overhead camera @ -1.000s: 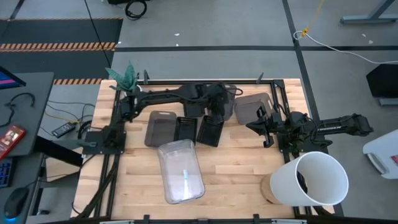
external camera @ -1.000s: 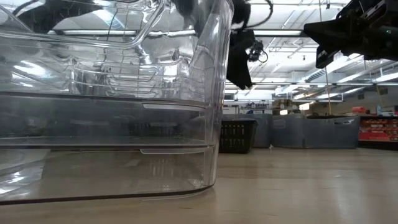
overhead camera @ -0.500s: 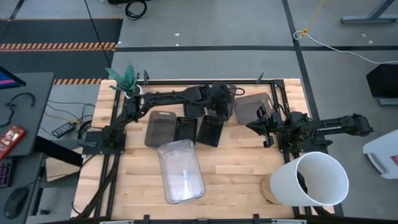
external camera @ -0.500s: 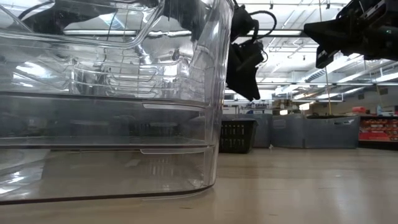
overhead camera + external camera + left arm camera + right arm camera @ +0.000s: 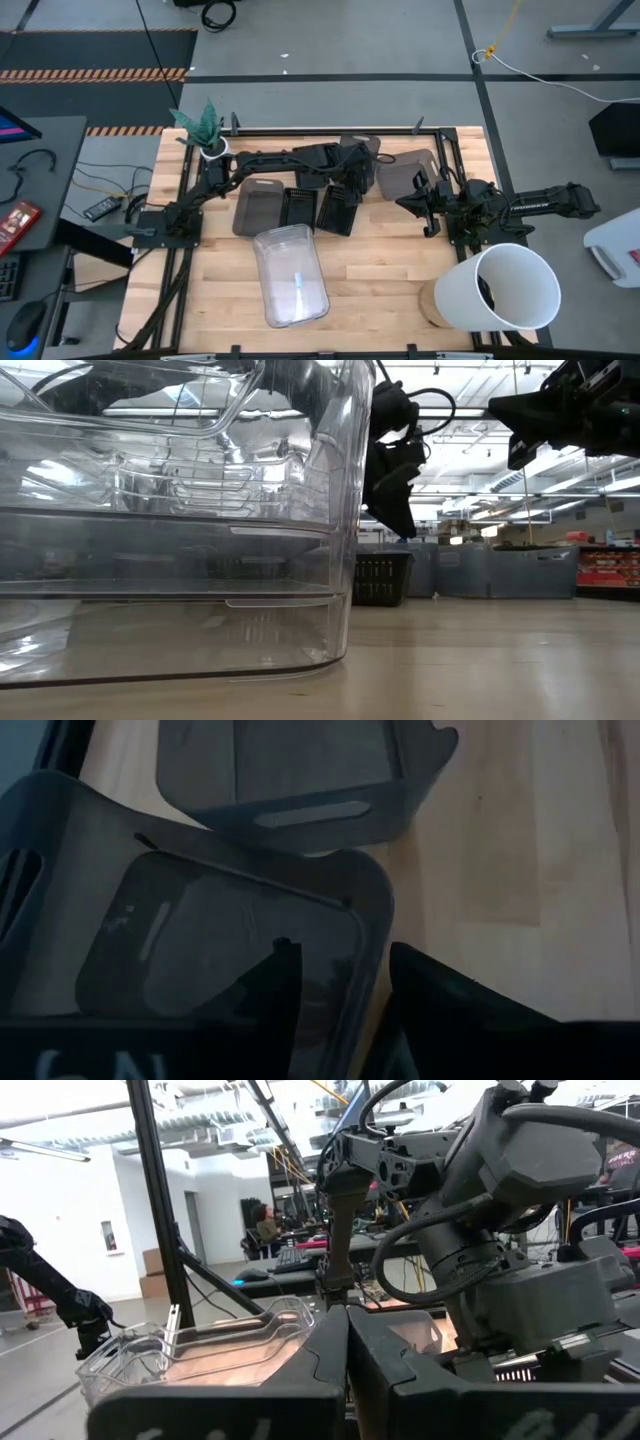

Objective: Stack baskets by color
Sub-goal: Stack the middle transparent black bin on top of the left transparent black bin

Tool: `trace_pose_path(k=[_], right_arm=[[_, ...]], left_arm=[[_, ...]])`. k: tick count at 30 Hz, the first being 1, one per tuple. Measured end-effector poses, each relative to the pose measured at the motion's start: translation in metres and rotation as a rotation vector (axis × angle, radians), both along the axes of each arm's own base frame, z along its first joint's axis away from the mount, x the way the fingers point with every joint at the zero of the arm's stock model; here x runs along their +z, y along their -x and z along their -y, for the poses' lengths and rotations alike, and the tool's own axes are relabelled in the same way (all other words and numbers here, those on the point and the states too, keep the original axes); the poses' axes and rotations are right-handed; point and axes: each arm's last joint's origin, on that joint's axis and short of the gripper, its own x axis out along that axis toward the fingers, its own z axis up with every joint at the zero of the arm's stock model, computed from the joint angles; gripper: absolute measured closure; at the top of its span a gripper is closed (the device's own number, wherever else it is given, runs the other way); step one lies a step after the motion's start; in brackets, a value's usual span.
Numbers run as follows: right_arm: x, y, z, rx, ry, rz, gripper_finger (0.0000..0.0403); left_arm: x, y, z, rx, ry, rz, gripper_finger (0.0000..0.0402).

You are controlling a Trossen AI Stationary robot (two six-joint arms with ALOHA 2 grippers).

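Note:
My left gripper hangs over the table's far middle, fingers apart, astride the side wall of a dark-grey basket; in the high view the arm covers most of that basket. A second dark-grey basket rests flat just beyond it to the right. A third lies left of two black slotted trays. A clear basket sits nearer the front. My right gripper waits shut and raised at the right. My left gripper has one finger inside the dark-grey basket and the other outside, with the rim near a rounded corner between them. The fingers slant down from the table's left. Whether they touch the wall, I cannot tell.
A big white bucket stands upright at the front right corner. A small plant pot stands at the far left corner. Bare wood shows between the clear basket and the bucket.
My left gripper has come down toward the dark-grey basket at the far middle and shifted slightly toward the table's right edge. The baskets have kept their places.

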Motion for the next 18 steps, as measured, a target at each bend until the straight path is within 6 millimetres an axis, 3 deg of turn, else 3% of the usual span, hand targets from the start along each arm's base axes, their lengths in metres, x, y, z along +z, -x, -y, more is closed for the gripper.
trace_pose_path(k=[18], right_arm=[[0.000,0.000,0.000,0.000,0.000,0.000,0.0393]], left_arm=[[-0.021,-0.001,0.000,-0.024,-0.005,-0.082,0.0248]])
